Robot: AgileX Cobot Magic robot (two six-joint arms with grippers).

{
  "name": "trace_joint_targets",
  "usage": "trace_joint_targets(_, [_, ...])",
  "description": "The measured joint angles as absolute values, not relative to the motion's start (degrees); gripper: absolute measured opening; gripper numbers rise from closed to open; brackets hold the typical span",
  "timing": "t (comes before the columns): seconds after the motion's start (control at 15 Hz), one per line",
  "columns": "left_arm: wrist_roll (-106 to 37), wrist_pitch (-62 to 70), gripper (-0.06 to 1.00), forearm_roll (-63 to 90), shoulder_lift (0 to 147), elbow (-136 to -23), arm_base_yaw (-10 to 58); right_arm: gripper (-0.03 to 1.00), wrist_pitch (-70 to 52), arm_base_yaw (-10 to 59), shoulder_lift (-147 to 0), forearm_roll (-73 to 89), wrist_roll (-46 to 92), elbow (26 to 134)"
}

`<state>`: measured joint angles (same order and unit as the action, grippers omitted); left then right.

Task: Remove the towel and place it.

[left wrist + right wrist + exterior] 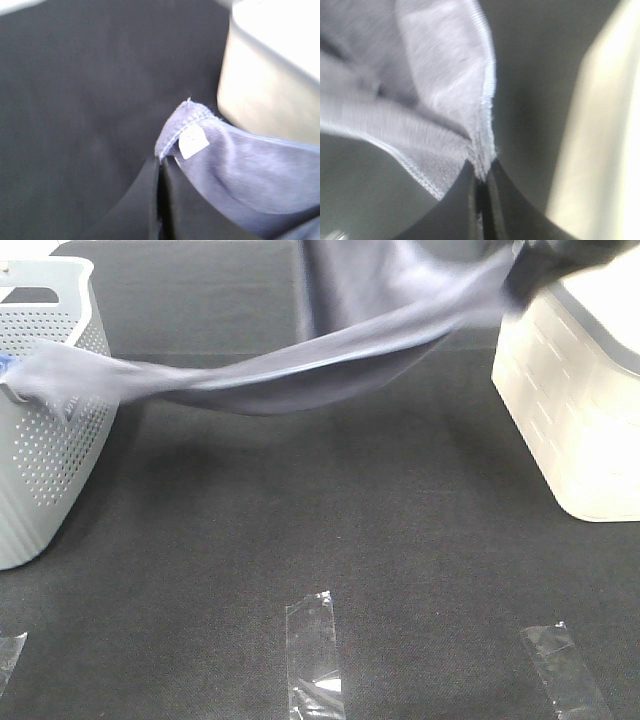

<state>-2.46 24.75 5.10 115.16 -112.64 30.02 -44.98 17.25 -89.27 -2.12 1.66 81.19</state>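
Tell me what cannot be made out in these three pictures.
Exterior high: the towel is motion-blurred, and the top edge cuts off its upper part.
Exterior high: the grey basket and the cream basket are cut by the side edges; their contents are unseen.
Left wrist: the white label is too blurred to read.
Exterior high: the blue scrap is cut off at the left edge and unidentifiable.

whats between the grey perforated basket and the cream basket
The towel sags in mid-air from the grey perforated basket across to the cream basket, above the dark mat. The exterior high view shows it.
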Motion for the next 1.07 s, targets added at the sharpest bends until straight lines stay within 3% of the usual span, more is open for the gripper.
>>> trace_joint_targets(0.27, [-2.69,5.67,0.0,5.1,113.1,-112.64,30.02,0.0,-44.23,17.25,-89.27,-9.51,-2.01,93.45])
trace_joint_targets(0.53, [-8.94,-2.01,0.0,1.66,105.31,-112.64,30.02,0.0,-42.11,17.25,-89.21,-9.8,-0.74,106.86])
trace_joint_targets(0.73, [-10.26,3.9,0.0,0.8,100.78,-112.7,30.02,0.0,-46.07,17.25,-89.04,-5.04,0.92,110.64])
trace_joint_targets(1.07, [-10.31,36.96,0.0,-4.13,104.28,-112.82,30.02,0.0,-67.15,17.25,-94.71,3.78,3.84,109.95])
